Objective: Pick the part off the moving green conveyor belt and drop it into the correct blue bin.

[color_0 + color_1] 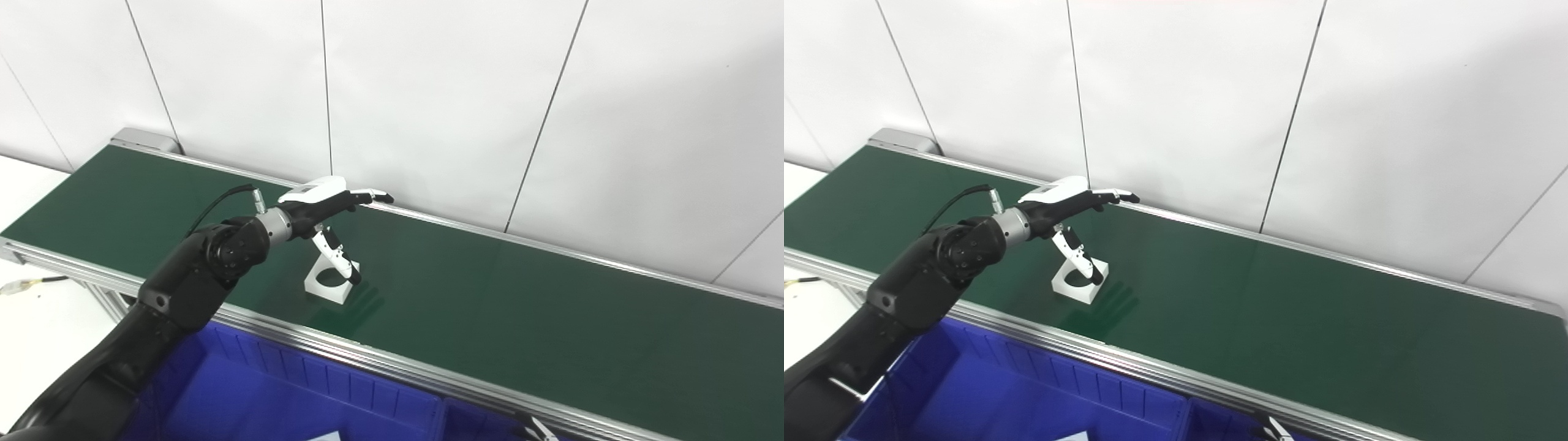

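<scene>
The green conveyor belt (pixel 490 306) is being shown running diagonally from upper left to lower right, framed by aluminium rails, w/ a white panelled wall (pixel 429 92) behind it. A white part (pixel 327 286) is being carried on the belt's left-centre stretch: a squarish block w/ a round hole through its top, lying flat, nearer the front rail than the back one.

The left hand (pixel 324 205) is being held out over the belt, just above and slightly behind the part. Its fingers (pixel 373 196) are being kept straight and spread forward, approx. level, while the thumb (pixel 337 254) is being angled down toward the part, its tip at or just over the hole's rim; contact can't be told from either view. Nothing is being gripped: the hand is wide open and the part isn't being lifted.

Below the front rail, a blue bin (pixel 318 392) is being seen w/ ribbed inner walls. A small white corner (pixel 324 436) is being cut off by the bottom edge inside it; what it is can't be told. A divider wall is being seen to its right, w/ a second blue bin (pixel 478 422) beyond, contents mostly out of frame.

Only a sliver of the right hand (pixel 539 429) is being caught at the bottom edge, so its state can't be told.
</scene>
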Robot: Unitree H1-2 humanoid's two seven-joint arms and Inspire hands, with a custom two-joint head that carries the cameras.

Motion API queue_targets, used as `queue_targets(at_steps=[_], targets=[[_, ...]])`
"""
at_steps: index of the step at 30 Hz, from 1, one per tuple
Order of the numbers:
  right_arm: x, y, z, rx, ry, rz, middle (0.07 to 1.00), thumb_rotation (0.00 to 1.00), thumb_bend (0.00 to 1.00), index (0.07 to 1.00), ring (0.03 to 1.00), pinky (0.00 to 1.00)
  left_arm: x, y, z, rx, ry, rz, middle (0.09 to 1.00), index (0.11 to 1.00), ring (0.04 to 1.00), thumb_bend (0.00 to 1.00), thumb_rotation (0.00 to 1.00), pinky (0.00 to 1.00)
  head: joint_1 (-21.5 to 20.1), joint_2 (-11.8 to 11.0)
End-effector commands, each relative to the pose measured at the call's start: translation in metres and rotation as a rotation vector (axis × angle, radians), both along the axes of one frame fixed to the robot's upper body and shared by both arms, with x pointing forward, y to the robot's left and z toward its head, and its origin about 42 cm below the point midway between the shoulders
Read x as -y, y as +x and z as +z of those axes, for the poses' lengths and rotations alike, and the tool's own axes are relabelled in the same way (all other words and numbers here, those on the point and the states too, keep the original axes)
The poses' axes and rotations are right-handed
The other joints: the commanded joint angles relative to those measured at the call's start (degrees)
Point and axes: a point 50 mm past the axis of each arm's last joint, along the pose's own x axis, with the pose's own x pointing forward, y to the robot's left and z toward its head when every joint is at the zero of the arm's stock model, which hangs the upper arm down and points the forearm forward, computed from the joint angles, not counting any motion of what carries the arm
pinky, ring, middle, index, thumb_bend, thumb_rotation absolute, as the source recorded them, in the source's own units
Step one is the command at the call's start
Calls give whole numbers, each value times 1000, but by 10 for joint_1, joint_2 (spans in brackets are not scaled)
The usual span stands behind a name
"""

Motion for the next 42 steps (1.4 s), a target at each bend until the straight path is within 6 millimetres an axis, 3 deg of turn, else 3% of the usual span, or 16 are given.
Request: queue_targets(at_steps=[1,6,24,36,42], targets=[[-1,6,12,86,47,5,814,169,892,880,764,690,-2,10,26,71,17,-16,927,911,902,966,212,830,5,0],[2,8,12,86,45,0,815,180,890,881,764,694,3,7,13,29,25,-21,931,914,900,968,218,827,19,-4],[6,7,11,86,47,1,816,174,874,887,765,697,11,3,-18,-37,100,-23,931,919,891,964,208,805,13,-3],[5,6,12,92,49,-5,802,208,885,877,753,680,18,4,-36,60,193,24,939,927,906,887,161,843,7,0],[4,4,14,100,52,-7,805,204,890,874,751,671,29,8,-46,156,203,58,905,908,869,795,126,827,5,4]])
